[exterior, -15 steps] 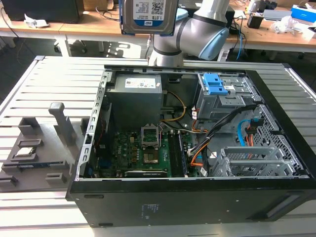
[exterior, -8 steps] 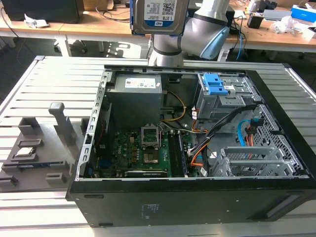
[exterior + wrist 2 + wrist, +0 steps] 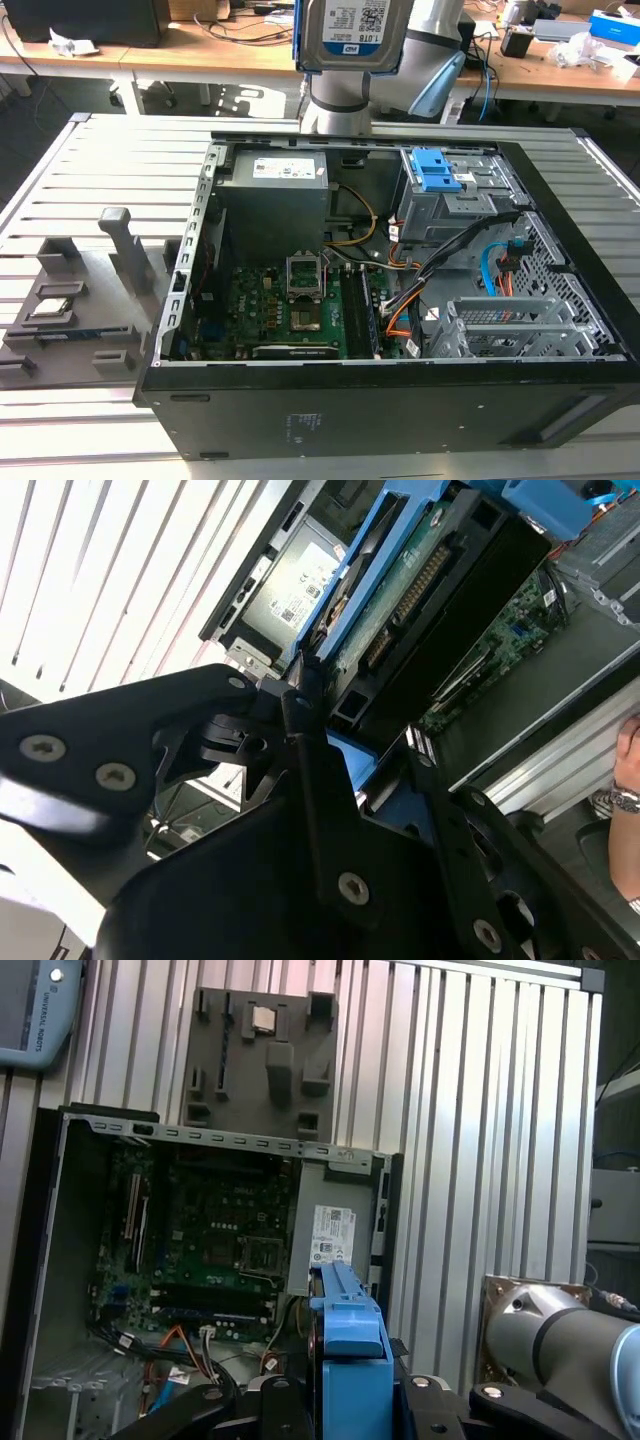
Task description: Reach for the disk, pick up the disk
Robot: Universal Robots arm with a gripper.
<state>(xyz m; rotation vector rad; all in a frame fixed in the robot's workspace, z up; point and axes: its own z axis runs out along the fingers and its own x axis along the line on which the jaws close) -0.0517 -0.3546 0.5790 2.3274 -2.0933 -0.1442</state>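
The disk (image 3: 350, 30) hangs in the air above the back of the open computer case, its white-and-blue label facing the exterior view and a blue bracket along one side. In the second wrist view the disk (image 3: 420, 590) shows its green circuit-board underside and blue bracket, with my gripper (image 3: 345, 750) shut on it, black fingers (image 3: 300, 695) pressed against its end. In the first wrist view the blue bracket edge of the disk (image 3: 345, 1330) stands up between the black gripper parts, high over the case.
The open computer case (image 3: 195, 230) lies on a slatted metal table, with a power supply (image 3: 275, 185), a motherboard (image 3: 290, 310) and a drive cage with a blue latch (image 3: 435, 170). A grey fixture (image 3: 90, 290) with a processor chip (image 3: 50, 305) lies on the exterior view's left. A person's hand (image 3: 625, 750) is near the table.
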